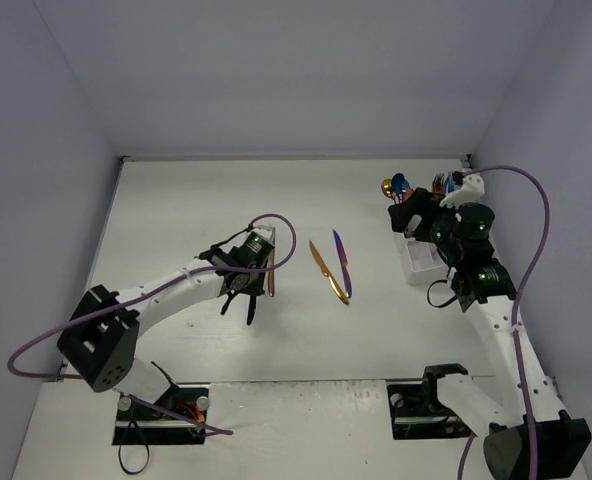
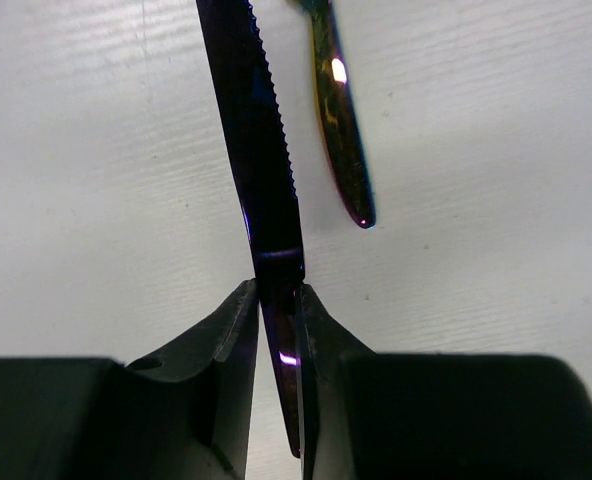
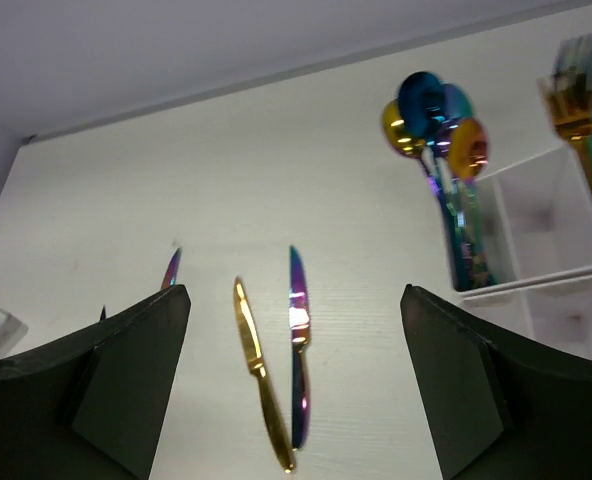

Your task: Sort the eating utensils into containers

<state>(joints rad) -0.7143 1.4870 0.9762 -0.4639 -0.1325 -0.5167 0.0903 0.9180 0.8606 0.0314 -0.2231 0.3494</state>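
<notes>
left gripper (image 2: 276, 298) clamped on purple knife (image 2: 261, 150) handle, blade pointing ahead, right gripper (image 3: 294, 295) wide open

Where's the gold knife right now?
Top view, centre: the gold knife lies flat just left of the rainbow knife, with the caddy farther right.

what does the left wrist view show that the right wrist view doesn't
Only left wrist: the left gripper shut on a dark purple serrated knife, with another utensil's rounded end lying beside it.
Only right wrist: the open right gripper, a gold knife and a rainbow knife flat on the table, spoons and forks standing in separate compartments of the white caddy.
Both: the white table.
</notes>
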